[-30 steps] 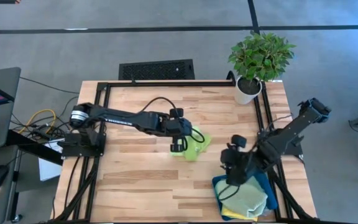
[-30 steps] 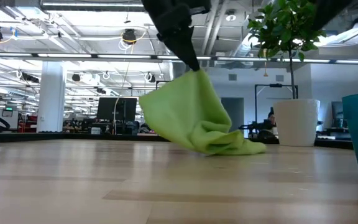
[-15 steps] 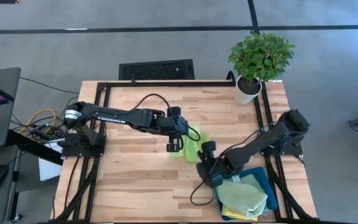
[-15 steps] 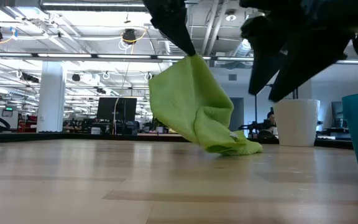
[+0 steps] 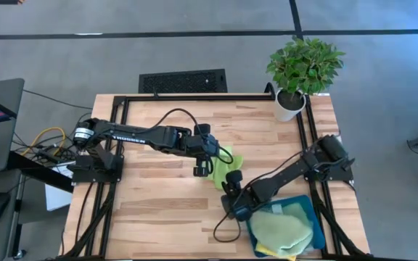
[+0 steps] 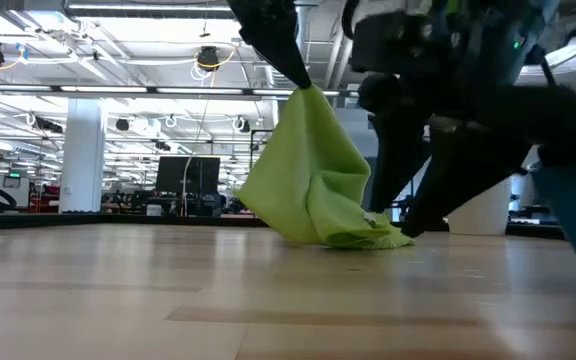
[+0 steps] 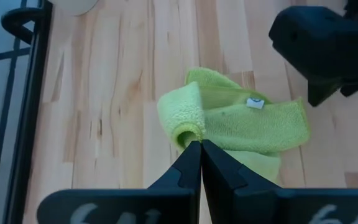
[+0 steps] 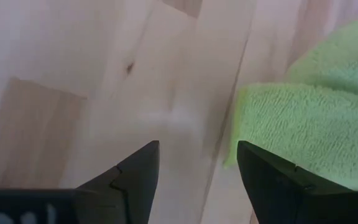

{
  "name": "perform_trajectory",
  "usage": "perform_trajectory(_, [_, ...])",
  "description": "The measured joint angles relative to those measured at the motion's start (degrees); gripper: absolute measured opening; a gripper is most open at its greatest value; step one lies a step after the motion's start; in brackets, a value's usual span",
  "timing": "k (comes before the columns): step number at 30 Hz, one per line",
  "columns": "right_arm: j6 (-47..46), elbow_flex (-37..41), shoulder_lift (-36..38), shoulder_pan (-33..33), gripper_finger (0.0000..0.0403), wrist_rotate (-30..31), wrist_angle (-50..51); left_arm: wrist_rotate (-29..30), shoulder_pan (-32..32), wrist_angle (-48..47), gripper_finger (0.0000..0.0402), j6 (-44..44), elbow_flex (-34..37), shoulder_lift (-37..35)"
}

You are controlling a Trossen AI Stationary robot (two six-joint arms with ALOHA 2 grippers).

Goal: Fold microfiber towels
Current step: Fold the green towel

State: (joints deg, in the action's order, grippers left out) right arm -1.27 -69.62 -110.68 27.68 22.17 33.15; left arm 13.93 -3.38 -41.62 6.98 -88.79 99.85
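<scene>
A lime green towel (image 5: 226,165) hangs from my left gripper (image 5: 207,165) at the table's middle; its lower part (image 6: 360,234) lies bunched on the wood, with a white tag (image 7: 255,102) facing up. My left gripper (image 7: 196,148) is shut on it. My right gripper (image 8: 197,168) is open and low over the table at the towel's near side (image 5: 231,191), and the towel's edge (image 8: 291,124) lies beside one finger. A sage green towel (image 5: 285,228) lies on a yellow one (image 5: 285,254) in the teal tray (image 5: 312,206). The grey-blue towel does not show. My left gripper pinches a rolled-over fold (image 7: 188,132) at the top of the lime green towel between its two fingertips (image 7: 185,163). The fingers come from above, slanting down. The towel hangs below them, slack, and its lower end (image 6: 368,238) rests on the table.
The teal tray stands at the table's near right corner, close behind my right arm. A potted plant (image 5: 290,105) stands at the far right corner. Bare wood (image 5: 158,210) lies at the near left. A black frame (image 5: 194,98) runs along the far edge.
My right gripper has left the space over the tray, gone toward the table's left edge and come down beside the lime green towel's near side. My left gripper has risen slightly, still shut on the towel, and drawn its hanging part more upright.
</scene>
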Motion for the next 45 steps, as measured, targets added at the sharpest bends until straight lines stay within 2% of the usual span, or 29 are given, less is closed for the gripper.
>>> perform_trajectory(7, [0.14, 0.47, -0.52, -0.94, 0.0240, 3.19, 1.02, -0.04, 0.00, -0.03, 0.0000, 0.26, 0.00, 0.02])
perform_trajectory(23, [0.19, -0.32, 2.13, -0.77, 0.0240, 3.44, 10.45, -0.04, 0.00, -0.07, 0.0000, 0.68, 0.00, 0.07])
perform_trajectory(32, [-0.70, -0.86, 5.18, 0.02, 0.0240, 3.55, 11.28, -0.04, 0.00, 0.08, 0.0000, 0.63, 0.00, 0.09])
perform_trajectory(38, [-5.10, -0.86, 9.34, 1.95, 0.0240, 3.38, 10.14, -0.03, 0.00, -0.03, 0.0000, 0.63, 0.00, 0.09])
perform_trajectory(45, [-5.69, -0.90, 12.35, 4.09, 0.0240, 2.52, -2.16, -0.02, 0.00, -1.82, 0.0000, 0.34, 0.00, 0.09])
